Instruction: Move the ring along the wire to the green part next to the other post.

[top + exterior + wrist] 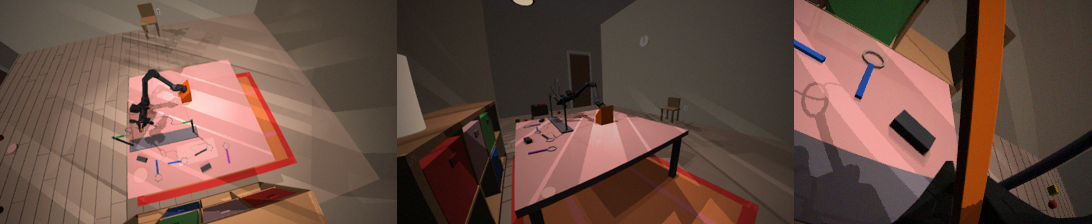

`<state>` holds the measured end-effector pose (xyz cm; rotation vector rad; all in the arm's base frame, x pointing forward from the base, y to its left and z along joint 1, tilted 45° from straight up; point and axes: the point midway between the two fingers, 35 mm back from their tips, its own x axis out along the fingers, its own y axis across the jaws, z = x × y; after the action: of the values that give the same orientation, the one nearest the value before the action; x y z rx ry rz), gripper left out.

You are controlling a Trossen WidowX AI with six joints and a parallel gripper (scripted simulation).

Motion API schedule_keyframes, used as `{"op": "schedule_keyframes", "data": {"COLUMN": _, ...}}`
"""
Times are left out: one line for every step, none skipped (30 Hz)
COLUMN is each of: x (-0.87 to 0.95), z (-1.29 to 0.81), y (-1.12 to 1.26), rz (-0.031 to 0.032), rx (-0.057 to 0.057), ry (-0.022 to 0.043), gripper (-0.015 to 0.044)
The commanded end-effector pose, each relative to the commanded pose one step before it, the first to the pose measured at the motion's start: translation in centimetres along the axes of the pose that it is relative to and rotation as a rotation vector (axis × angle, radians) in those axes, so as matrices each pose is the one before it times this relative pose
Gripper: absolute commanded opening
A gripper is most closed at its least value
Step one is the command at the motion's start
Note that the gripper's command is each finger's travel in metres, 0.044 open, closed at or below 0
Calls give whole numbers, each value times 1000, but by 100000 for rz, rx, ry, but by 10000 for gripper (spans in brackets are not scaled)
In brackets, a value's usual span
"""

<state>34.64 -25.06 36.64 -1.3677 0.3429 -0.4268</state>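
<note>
My gripper [141,127] [559,97] [956,168] is shut on the orange handle [982,90] [142,129], which stands upright between the fingers in the wrist view. The ring itself is outside the wrist view and too small to make out in the top and exterior views. The wire game stands on a grey base plate [166,138] [841,183] at the table's left edge. One green wire part [118,137] is at the left post, the other green part [187,122] at the right post. My gripper hangs above the wire between them, nearer the left post.
Spare ring tools with a blue handle [156,167] [866,78], a purple handle [228,155] and a black handle [200,152] lie on the pink table [216,100] with two black blocks [142,159] [206,167]. The arm's orange base box [186,91] [605,115] is behind. A shelf with coloured bins [463,150] stands beside the table.
</note>
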Motion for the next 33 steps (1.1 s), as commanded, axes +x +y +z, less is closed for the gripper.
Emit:
{"op": "schedule_keyframes", "data": {"x": -149, "z": 75, "y": 1238, "rz": 3814, "rx": 7339, "ry": 650, "gripper": -150}}
{"op": "schedule_keyframes", "data": {"x": -28, "z": 2, "y": 372, "rz": 1130, "rx": 2053, "ry": 156, "gripper": -150}}
{"op": "schedule_keyframes", "data": {"x": -28, "z": 3, "y": 366, "rz": 1106, "rx": 2011, "ry": 153, "gripper": -150}}
{"op": "schedule_keyframes", "data": {"x": -28, "z": 2, "y": 363, "rz": 1095, "rx": 1992, "ry": 152, "gripper": -150}}
{"op": "schedule_keyframes", "data": {"x": -27, "z": 1, "y": 363, "rz": 1092, "rx": 1987, "ry": 151, "gripper": -150}}
{"op": "schedule_keyframes", "data": {"x": -27, "z": 0, "y": 362, "rz": 1089, "rx": 1982, "ry": 151, "gripper": -150}}
{"op": "schedule_keyframes", "data": {"x": -27, "z": 2, "y": 353, "rz": 1046, "rx": 1907, "ry": 146, "gripper": -150}}
{"op": "schedule_keyframes", "data": {"x": -27, "z": 3, "y": 342, "rz": 1005, "rx": 1835, "ry": 141, "gripper": -150}}
{"op": "schedule_keyframes", "data": {"x": -27, "z": 3, "y": 337, "rz": 986, "rx": 1801, "ry": 138, "gripper": -150}}
{"op": "schedule_keyframes", "data": {"x": -26, "z": 2, "y": 336, "rz": 980, "rx": 1792, "ry": 137, "gripper": -150}}
{"op": "schedule_keyframes", "data": {"x": -26, "z": 1, "y": 335, "rz": 975, "rx": 1784, "ry": 137, "gripper": -150}}
{"op": "schedule_keyframes", "data": {"x": -26, "z": 3, "y": 322, "rz": 915, "rx": 1678, "ry": 129, "gripper": -150}}
{"op": "schedule_keyframes", "data": {"x": -26, "z": 4, "y": 307, "rz": 857, "rx": 1576, "ry": 121, "gripper": -150}}
{"op": "schedule_keyframes", "data": {"x": -25, "z": 4, "y": 299, "rz": 830, "rx": 1527, "ry": 117, "gripper": -150}}
{"op": "schedule_keyframes", "data": {"x": -25, "z": 4, "y": 298, "rz": 822, "rx": 1513, "ry": 116, "gripper": -150}}
{"op": "schedule_keyframes", "data": {"x": -24, "z": 3, "y": 297, "rz": 814, "rx": 1500, "ry": 115, "gripper": -150}}
{"op": "schedule_keyframes", "data": {"x": -25, "z": 6, "y": 282, "rz": 742, "rx": 1375, "ry": 105, "gripper": -150}}
{"op": "schedule_keyframes", "data": {"x": -24, "z": 7, "y": 263, "rz": 676, "rx": 1255, "ry": 96, "gripper": -150}}
{"op": "schedule_keyframes", "data": {"x": -23, "z": 7, "y": 254, "rz": 643, "rx": 1197, "ry": 91, "gripper": -150}}
{"op": "schedule_keyframes", "data": {"x": -23, "z": 7, "y": 252, "rz": 633, "rx": 1179, "ry": 90, "gripper": -150}}
{"op": "schedule_keyframes", "data": {"x": -23, "z": 6, "y": 251, "rz": 623, "rx": 1162, "ry": 88, "gripper": -150}}
{"op": "schedule_keyframes", "data": {"x": -35, "z": 10, "y": 370, "rz": 861, "rx": 1618, "ry": 125, "gripper": -150}}
{"op": "schedule_keyframes", "data": {"x": -25, "z": 6, "y": 270, "rz": 592, "rx": 1120, "ry": 86, "gripper": -150}}
{"op": "schedule_keyframes", "data": {"x": -20, "z": 5, "y": 218, "rz": 463, "rx": 881, "ry": 66, "gripper": -150}}
{"op": "schedule_keyframes", "data": {"x": -19, "z": 4, "y": 208, "rz": 435, "rx": 830, "ry": 62, "gripper": -150}}
{"op": "schedule_keyframes", "data": {"x": -18, "z": 4, "y": 206, "rz": 421, "rx": 806, "ry": 59, "gripper": -150}}
{"op": "schedule_keyframes", "data": {"x": -16, "z": 3, "y": 187, "rz": 329, "rx": 644, "ry": 45, "gripper": -150}}
{"op": "schedule_keyframes", "data": {"x": -15, "z": 3, "y": 174, "rz": 286, "rx": 566, "ry": 39, "gripper": -150}}
{"op": "schedule_keyframes", "data": {"x": -15, "z": 2, "y": 171, "rz": 274, "rx": 545, "ry": 37, "gripper": -150}}
{"op": "schedule_keyframes", "data": {"x": -14, "z": 2, "y": 171, "rz": 271, "rx": 541, "ry": 37, "gripper": -150}}
{"op": "schedule_keyframes", "data": {"x": -14, "z": 1, "y": 169, "rz": 259, "rx": 521, "ry": 35, "gripper": -150}}
{"op": "schedule_keyframes", "data": {"x": -12, "z": 0, "y": 155, "rz": 192, "rx": 402, "ry": 25, "gripper": -150}}
{"op": "schedule_keyframes", "data": {"x": -12, "z": 0, "y": 147, "rz": 165, "rx": 354, "ry": 21, "gripper": -150}}
